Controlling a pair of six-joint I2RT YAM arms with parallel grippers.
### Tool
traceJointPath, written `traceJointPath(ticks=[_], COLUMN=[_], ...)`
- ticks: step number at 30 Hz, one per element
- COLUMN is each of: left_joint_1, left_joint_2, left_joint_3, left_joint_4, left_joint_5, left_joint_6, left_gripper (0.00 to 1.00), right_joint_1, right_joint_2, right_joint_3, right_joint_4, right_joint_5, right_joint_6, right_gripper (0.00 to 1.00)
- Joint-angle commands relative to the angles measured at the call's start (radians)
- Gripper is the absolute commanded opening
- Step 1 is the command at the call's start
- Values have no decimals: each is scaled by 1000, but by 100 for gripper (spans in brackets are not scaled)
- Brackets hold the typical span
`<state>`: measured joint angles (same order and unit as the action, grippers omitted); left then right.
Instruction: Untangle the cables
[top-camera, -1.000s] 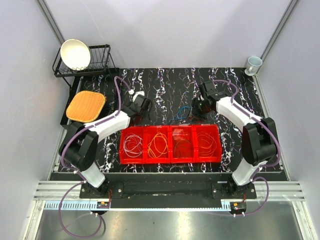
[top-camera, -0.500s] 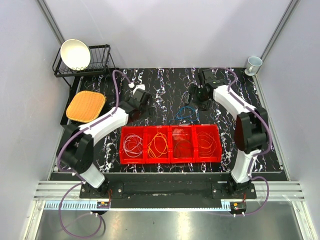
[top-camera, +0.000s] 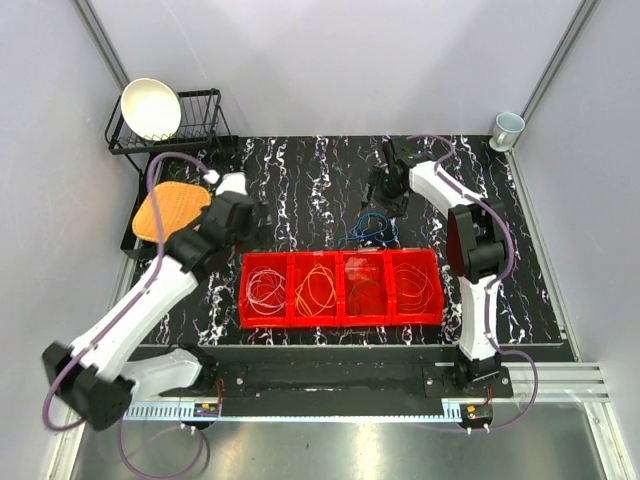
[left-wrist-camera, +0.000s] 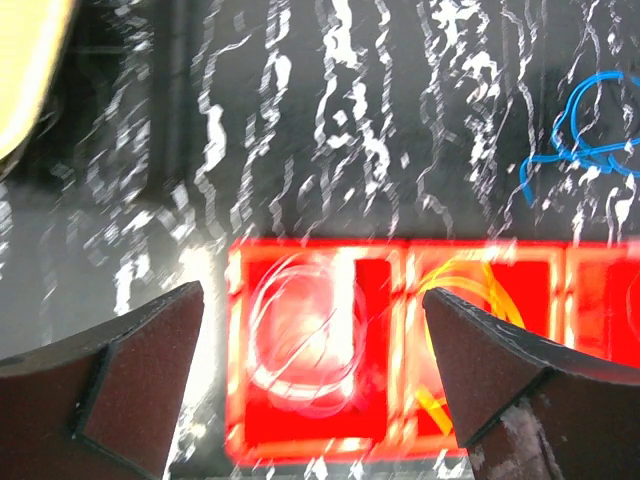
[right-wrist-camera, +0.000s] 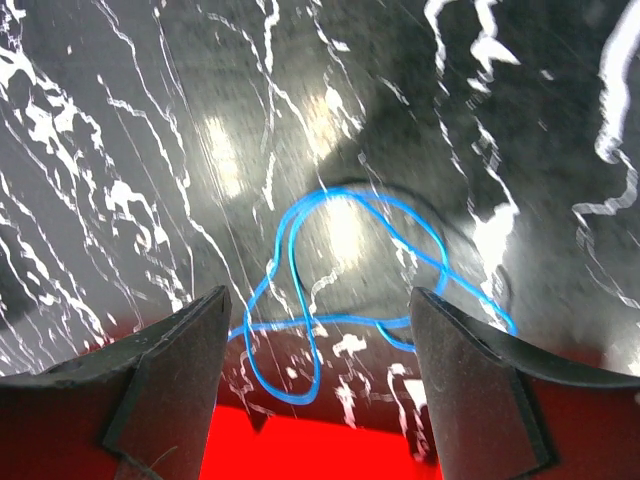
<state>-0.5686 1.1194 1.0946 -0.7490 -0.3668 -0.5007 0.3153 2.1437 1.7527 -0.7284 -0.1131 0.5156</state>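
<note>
The tabletop was black stone veined with white, closed in by plain pale grey walls on three sides. A black wire dish rack holding a white bowl stood at the far left corner, and a pale mug at the far right corner. A woven orange mat lay by the left edge, partly crossed by the left arm. Along the near edge, at the middle, sat a red four-compartment bin. A white cable lay coiled in its leftmost compartment and an orange-yellow cable in the next. The two right compartments held thin loops too dark or too red against the plastic for me to name their colours. A blue cable lay loose on the stone just beyond the bin's far wall. The right gripper hung over it with its fingers spread wide and nothing between them; whether they touched the wire I could not tell. The left gripper was above the stone towards the left edge, fingers likewise apart and empty. Its wrist view was smeared, and the bin edges were blurred.
</note>
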Motion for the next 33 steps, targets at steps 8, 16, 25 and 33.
traceJointPath(ticks=[8, 16, 25, 33], left_joint_1=[-2, -4, -2, -4], left_joint_2=[-361, -435, -429, -425], left_joint_3=[-209, -249, -252, -254], left_joint_4=[-101, -73, -70, -70], left_joint_5=[-20, -38, -35, -30], left_joint_6=[19, 28, 21, 22], left_gripper=[95, 95, 94, 92], right_joint_1=[36, 42, 70, 102], right_joint_2=[143, 234, 536, 532], right_joint_3=[159, 269, 808, 857], right_joint_4=[-46, -85, -279, -224], right_joint_5=[-3, 78, 129, 107], right_joint_6=[60, 47, -41, -69], right_gripper=[76, 62, 51, 54])
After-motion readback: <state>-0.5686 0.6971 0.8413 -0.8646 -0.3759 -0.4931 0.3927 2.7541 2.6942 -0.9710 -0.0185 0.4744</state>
